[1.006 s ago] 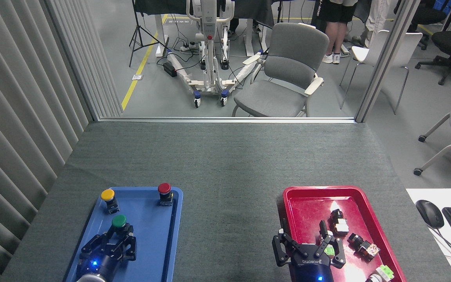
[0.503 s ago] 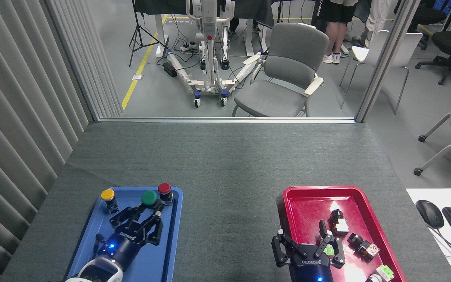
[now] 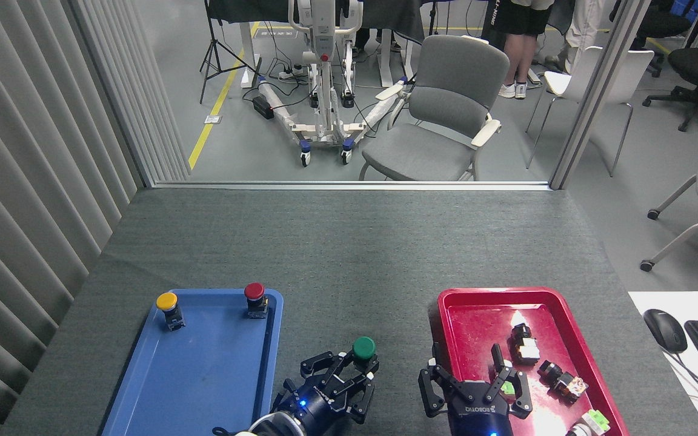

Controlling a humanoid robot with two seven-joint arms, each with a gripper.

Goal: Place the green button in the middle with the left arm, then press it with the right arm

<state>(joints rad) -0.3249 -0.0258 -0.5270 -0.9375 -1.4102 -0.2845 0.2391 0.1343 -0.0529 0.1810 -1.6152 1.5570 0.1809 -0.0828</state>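
- Green button [image 3: 363, 348] rides clamped between the left gripper's [image 3: 349, 368] fingers, above bare felt between blue tray [image 3: 143, 387] and red tray [image 3: 476, 300].
- Right gripper [image 3: 474, 383], fingers spread and empty, hangs at the button's four o'clock, the nearer arm for pressing.
- Button's black base is hidden; whether it touches the table [image 3: 349, 254] cannot be told.

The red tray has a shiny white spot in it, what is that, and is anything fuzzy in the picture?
Head view: the white spots on the red tray are glare from lights above, brightest near its far end and its near end. Head view: nothing looks fuzzy; the green button and the left gripper are sharp. Head view: edges bend outward, like the wall slats.
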